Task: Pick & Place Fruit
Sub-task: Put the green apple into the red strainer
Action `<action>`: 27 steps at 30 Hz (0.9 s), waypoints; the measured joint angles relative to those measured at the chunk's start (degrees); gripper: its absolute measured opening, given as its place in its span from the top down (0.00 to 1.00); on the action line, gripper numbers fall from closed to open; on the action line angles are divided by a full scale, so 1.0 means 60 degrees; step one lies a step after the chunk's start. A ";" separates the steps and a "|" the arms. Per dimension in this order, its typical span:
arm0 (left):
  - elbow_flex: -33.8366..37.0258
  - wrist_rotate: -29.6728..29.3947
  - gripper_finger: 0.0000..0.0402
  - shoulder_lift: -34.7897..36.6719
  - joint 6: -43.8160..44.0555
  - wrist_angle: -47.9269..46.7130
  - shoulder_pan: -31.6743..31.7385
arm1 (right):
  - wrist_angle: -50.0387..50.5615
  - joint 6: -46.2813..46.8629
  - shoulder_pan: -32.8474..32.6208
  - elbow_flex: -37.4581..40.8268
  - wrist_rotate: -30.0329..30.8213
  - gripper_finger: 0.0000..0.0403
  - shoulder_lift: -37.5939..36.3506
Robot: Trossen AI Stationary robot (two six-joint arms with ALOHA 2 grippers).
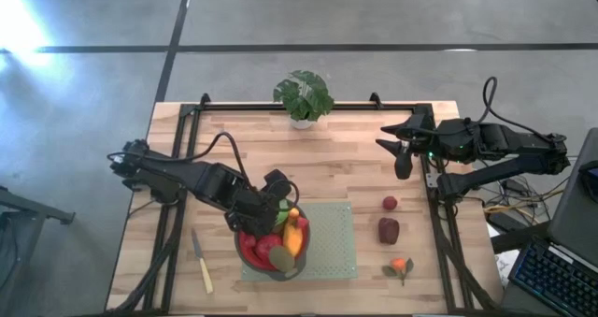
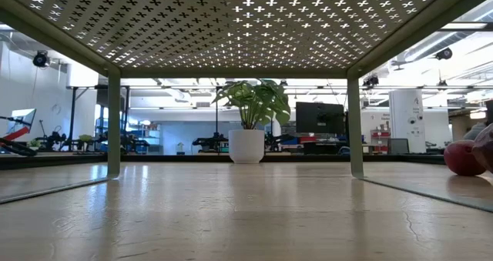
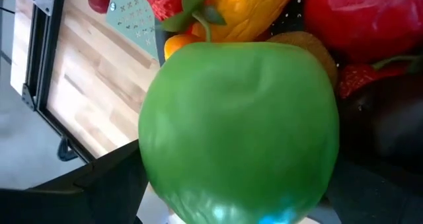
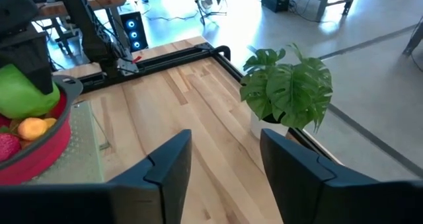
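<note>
the left gripper (image 1: 277,205) hangs over the red round bowl (image 1: 249,251), which sits on the pale green perforated mat (image 1: 332,247) on the light wooden bench (image 1: 346,172). its fingers are open over a large smooth green apple-shaped fruit (image 3: 239,128), resting on the other fruit piled in the bowl: an orange-yellow elongated piece (image 1: 293,234), a red rounded piece (image 1: 266,248) and a small orange one (image 4: 32,127). three more pieces lie on the bare bench, right of the mat and apart from each other: a small red ball (image 1: 389,203), a dark-red lump (image 1: 388,230) and a tiny orange fruit with green leaves (image 1: 400,266). the right gripper (image 1: 402,163) waits above the bench's right rear area, its fingers (image 4: 166,164) spread with nothing between them. a leafy green potted plant in a white pot (image 1: 304,97) stands at the far edge, and a pale-handled knife (image 1: 202,261) lies left of the bowl.
</note>
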State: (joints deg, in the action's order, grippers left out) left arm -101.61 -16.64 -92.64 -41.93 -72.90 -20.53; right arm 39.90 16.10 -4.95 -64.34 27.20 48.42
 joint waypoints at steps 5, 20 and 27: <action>-0.0180 0.0000 0.01 0.0000 0.0021 0.0055 0.0003 | 0.0004 0.0007 -0.0003 0.0000 0.0000 0.53 0.0000; -0.0312 0.0004 0.01 0.0000 0.0536 0.0086 0.0004 | 0.0015 -0.0036 -0.0003 0.0000 -0.0007 0.47 0.0015; -0.0314 -0.0251 0.01 0.0225 0.0484 0.0956 -0.0145 | 0.0018 -0.0022 -0.0003 0.0000 -0.0011 0.43 0.0015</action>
State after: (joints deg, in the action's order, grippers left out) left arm -103.49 -18.15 -91.29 -39.02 -67.17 -21.41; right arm 40.01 15.97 -4.97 -64.34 27.14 48.51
